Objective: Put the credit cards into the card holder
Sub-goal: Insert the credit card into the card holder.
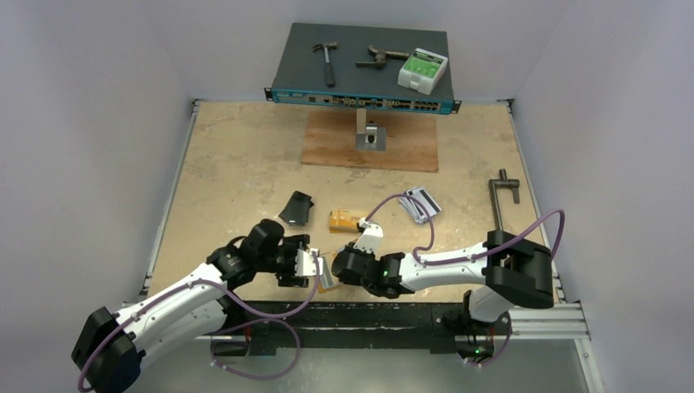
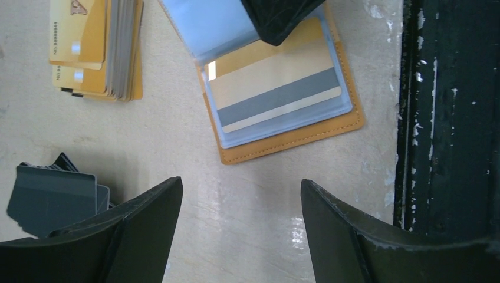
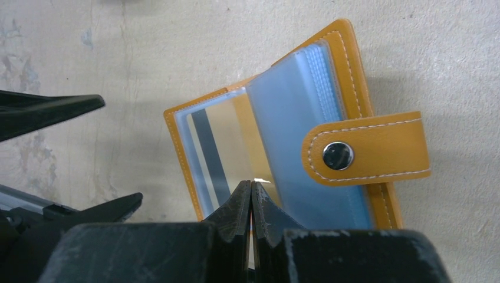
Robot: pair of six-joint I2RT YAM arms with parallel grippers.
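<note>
1. Beige stone-look table [image 1: 229, 164], plain white walls [image 1: 82, 82] all round. Both arms reach in from the near edge and meet close to that edge.
2. The card holder [image 2: 295, 138] lies open on the table right between the two sets of jaws, just inside the dark front rail.
3. The left gripper [image 2: 240, 183] has its jaws spread wide with nothing in them, only bare table between the tips. The holder sits just ahead of those tips and isn't touching them.
4. The right gripper [image 3: 250, 187] has its jaws pressed fully together. The tips sit at the holder's edge, where the bundle of clear sleeves [image 3: 295, 130] lifts off the bottom page. I honestly can't tell if a sleeve is pinched in there.
5. From the left wrist, the holder's long side runs across the view, crosswise to the jaws and rising a bit to the right.
6. One credit card [image 2: 277, 88], yellow with a grey stripe, sits in the exposed sleeve, and its stripe follows that same long axis.
7. From the right wrist, the same stripe runs roughly away from the camera. The snap tab [image 3: 365, 154] sticks out to the right, stud facing up.
8. The yellow-orange card stack [image 2: 94, 47] is near the holder on its far side, not touching it. The silver-grey cards [image 1: 421, 203] lie further off to the right, and a fanned pile of black cards sits to the left of the stack.
</note>
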